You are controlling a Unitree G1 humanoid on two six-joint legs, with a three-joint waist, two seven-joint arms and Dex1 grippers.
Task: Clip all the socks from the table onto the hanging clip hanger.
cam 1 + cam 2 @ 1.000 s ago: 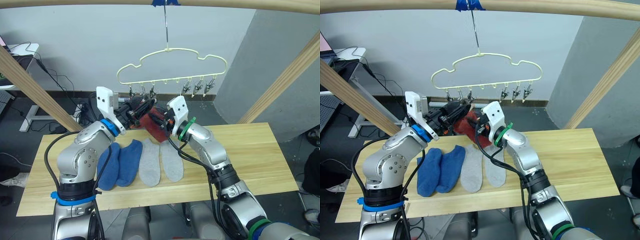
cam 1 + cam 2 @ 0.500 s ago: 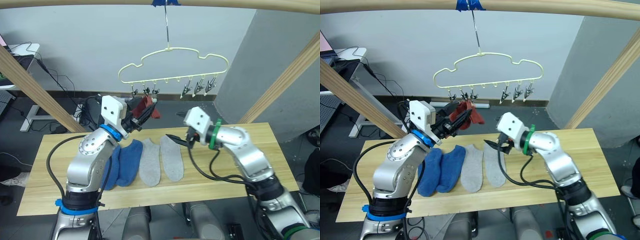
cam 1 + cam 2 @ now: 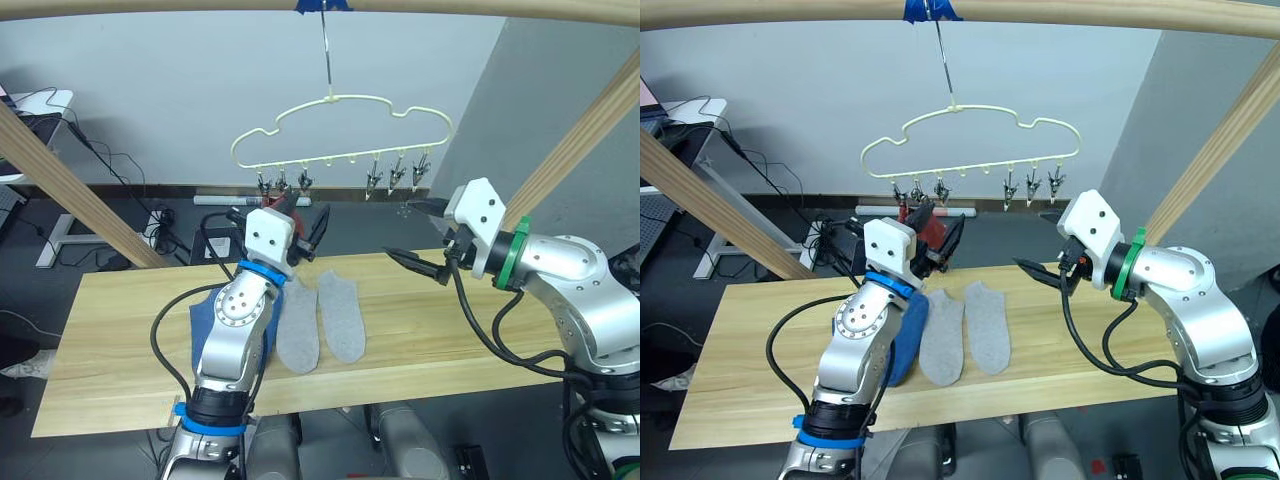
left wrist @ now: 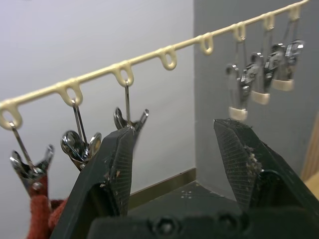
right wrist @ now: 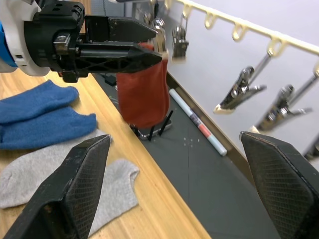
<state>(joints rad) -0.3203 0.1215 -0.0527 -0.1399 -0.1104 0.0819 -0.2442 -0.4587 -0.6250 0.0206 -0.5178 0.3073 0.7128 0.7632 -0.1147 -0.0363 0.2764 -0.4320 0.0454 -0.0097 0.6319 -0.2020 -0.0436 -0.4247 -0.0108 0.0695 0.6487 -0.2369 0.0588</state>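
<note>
Red sock hangs clipped on the hanger; both grippers, left and right, are released; grey socks lie mid-table

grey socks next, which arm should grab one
Probably the right. The right gripper is open, empty and free beside the grey socks. The left gripper, also open, is up by the clip hanger, where a red sock hangs.

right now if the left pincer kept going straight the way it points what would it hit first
Probably the pale-yellow wire clip hanger: the open left pincer points up at its row of small metal clips, which sit near one fingertip. Depth is unclear.
</note>
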